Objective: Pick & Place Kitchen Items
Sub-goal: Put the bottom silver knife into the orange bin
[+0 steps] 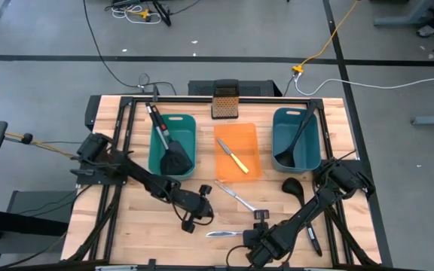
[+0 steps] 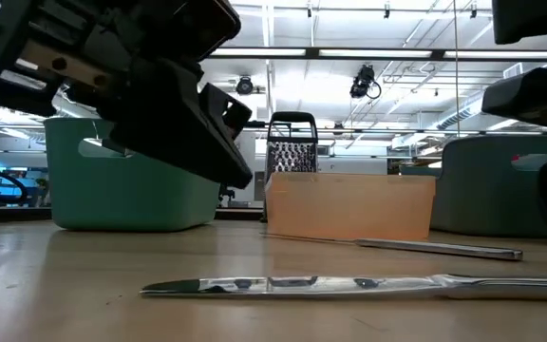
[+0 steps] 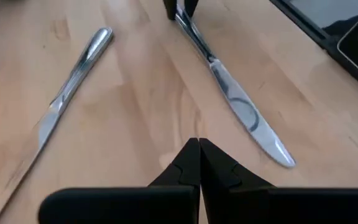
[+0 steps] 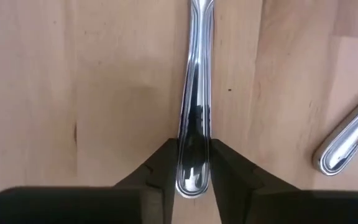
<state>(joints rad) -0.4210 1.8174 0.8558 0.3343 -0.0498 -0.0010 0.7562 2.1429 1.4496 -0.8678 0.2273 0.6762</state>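
Two silver table knives lie on the wooden table. My right gripper stands over the near knife and is shut on its handle. The other knife lies just behind it. My left gripper is shut and holds nothing; it hangs over bare wood, left of both knives. A yellow-handled knife lies in the orange tray. Black spatulas sit in the left teal bin, and a ladle sits in the right bin. Another ladle lies on the table. My right gripper pinches the rounded free end of the near knife's handle between its two fingers, one on each long side. The fingers come steeply from above and lie across the handle. The knife lies flat on the table, its blade pointing toward the left arm.
A dark box grater stands at the far edge behind the tray. The second knife's handle end lies close beside my right gripper. The loose ladle's handle runs beneath the right arm toward the near edge.
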